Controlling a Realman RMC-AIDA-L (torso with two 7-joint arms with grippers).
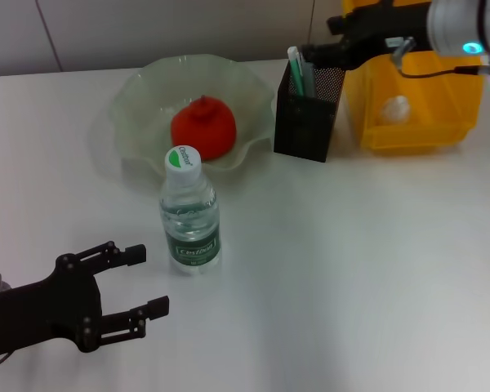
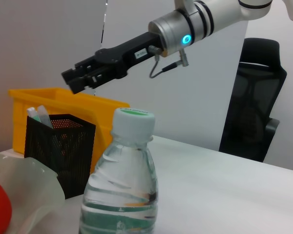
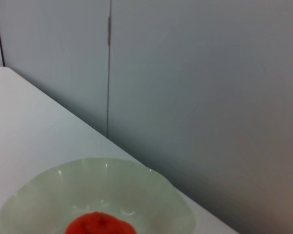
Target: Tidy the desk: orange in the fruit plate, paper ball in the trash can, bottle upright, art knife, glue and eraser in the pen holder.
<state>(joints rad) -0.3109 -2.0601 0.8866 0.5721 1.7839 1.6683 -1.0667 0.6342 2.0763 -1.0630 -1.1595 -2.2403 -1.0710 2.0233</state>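
Above pen holder (image 1: 308, 110): right gripper (image 1: 322, 55) | bottle (image 1: 190, 214) upright (left gripper (image 1: 139, 282) open)

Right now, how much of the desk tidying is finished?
Done: orange in the fruit plate, paper ball in the yellow trash can, bottle upright. In hand: the right pincer hovers over the pen holder, which holds items I cannot identify. The left pincer rests open near the bottle.
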